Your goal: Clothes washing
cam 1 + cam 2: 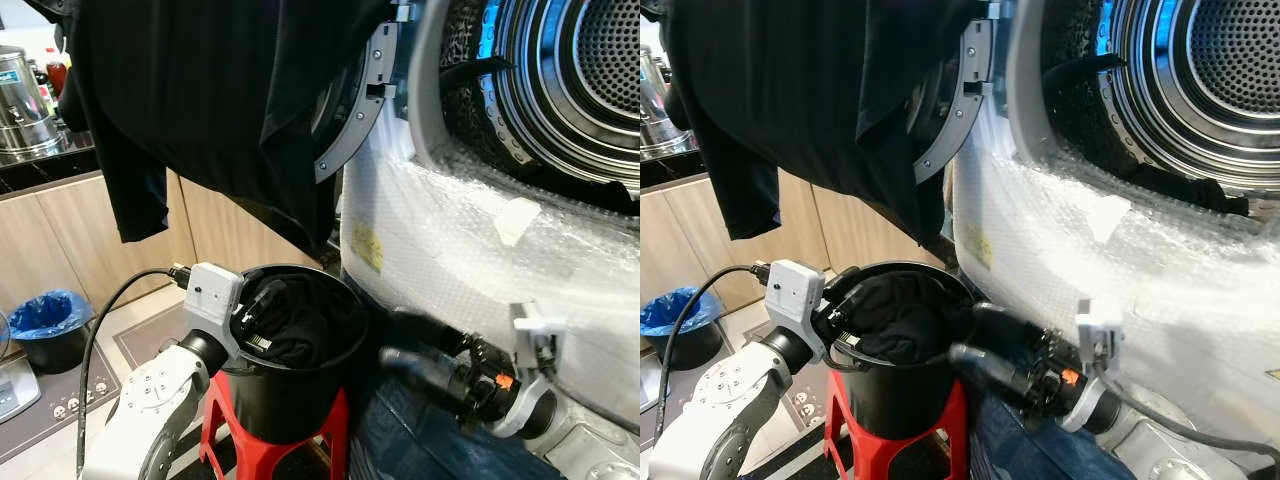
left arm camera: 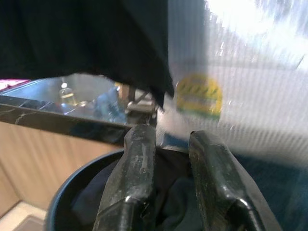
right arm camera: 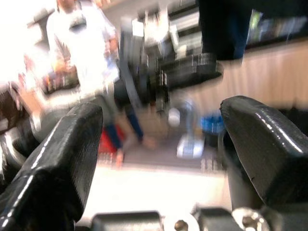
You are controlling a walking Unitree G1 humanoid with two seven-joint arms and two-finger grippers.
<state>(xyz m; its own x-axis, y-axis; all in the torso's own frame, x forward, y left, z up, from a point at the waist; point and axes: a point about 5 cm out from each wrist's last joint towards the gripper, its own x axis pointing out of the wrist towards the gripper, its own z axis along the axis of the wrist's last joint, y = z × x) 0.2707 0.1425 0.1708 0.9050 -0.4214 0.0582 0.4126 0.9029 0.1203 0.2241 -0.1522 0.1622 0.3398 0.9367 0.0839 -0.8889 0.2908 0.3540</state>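
The left gripper [image 1: 262,320], fingers nearly together, was held level at the rim of the black bucket [image 1: 290,400] of dark clothes [image 1: 300,325]; the right gripper [image 1: 970,335], fingers spread, hovered beside it. The washer's yellow label [image 1: 367,247] was unreadable.

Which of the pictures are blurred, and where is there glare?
Right wrist view: heavy motion blur behind the open right gripper. Left wrist view: soft, with glare on the bubble wrap. Left eye view: mostly sharp, right gripper smeared, drum brightly lit.
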